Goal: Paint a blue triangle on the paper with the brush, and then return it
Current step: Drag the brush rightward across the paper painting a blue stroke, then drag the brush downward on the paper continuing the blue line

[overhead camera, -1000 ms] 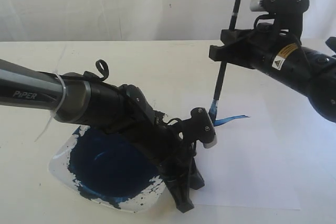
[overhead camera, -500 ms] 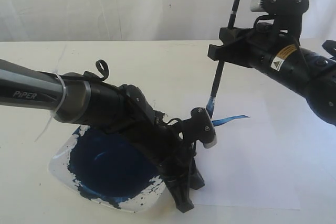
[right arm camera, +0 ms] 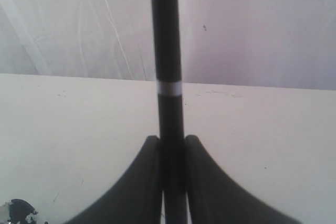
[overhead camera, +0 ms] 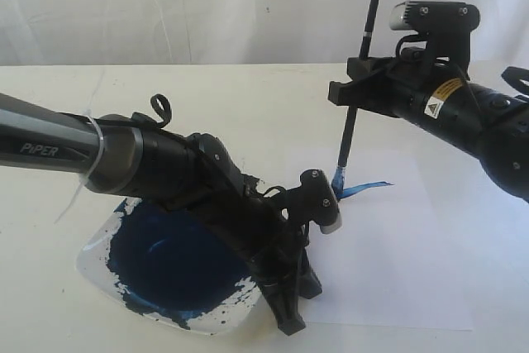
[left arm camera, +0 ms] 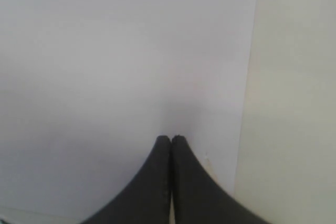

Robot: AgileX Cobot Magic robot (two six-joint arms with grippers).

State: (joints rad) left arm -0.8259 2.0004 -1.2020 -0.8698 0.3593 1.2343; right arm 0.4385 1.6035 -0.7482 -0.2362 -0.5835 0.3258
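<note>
Down again dips the brush, clamped in the right gripper. The left gripper is pinched together; its arm partly hides the plate of paint.

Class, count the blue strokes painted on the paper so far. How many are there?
1: a short stroke beside the brush tip, on the paper. The left arm could hide others.

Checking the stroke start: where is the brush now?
Exterior view, right of centre: the brush stands near-upright in the right gripper, tip at a blue stroke on the paper.
</note>
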